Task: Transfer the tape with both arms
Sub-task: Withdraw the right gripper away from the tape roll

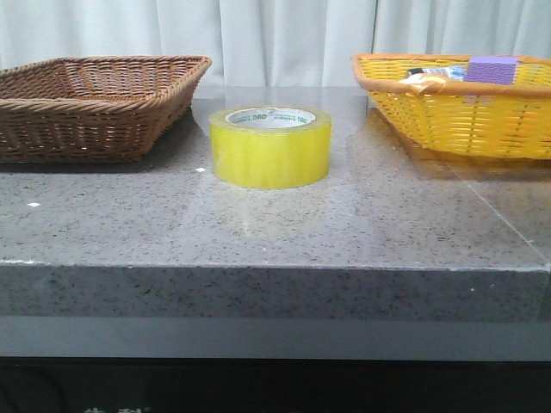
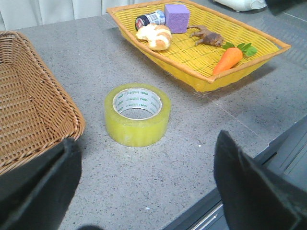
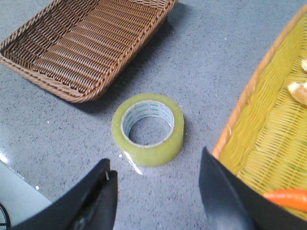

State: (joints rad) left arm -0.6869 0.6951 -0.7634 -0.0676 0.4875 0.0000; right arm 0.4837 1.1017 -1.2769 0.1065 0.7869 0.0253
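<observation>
- We see the tape (image 1: 270, 146) lying flat on the grey stone table (image 1: 258, 232), its hole facing up, between two baskets and touching neither.
- The brown basket (image 1: 90, 107) is on the robot's left side. We see only its woven floor and walls, with no items inside.
- The yellow basket (image 1: 456, 107) is on the right side. In the left wrist view it holds a purple block (image 2: 176, 17), a bread roll (image 2: 154, 36), a small dark-capped bottle (image 2: 150, 19), a brown animal figure (image 2: 206, 36) and a carrot (image 2: 230, 57) with green leaves.
- The block, bottle and roll are close together at one end of the basket; the carrot lies apart near the other end.
- The left gripper (image 2: 144, 189) has its fingers far apart and holds nothing; the tape is on the table ahead of it.
- The right gripper (image 3: 156, 191) is only part open and empty, and the tape is just ahead of its fingers, not touched.
</observation>
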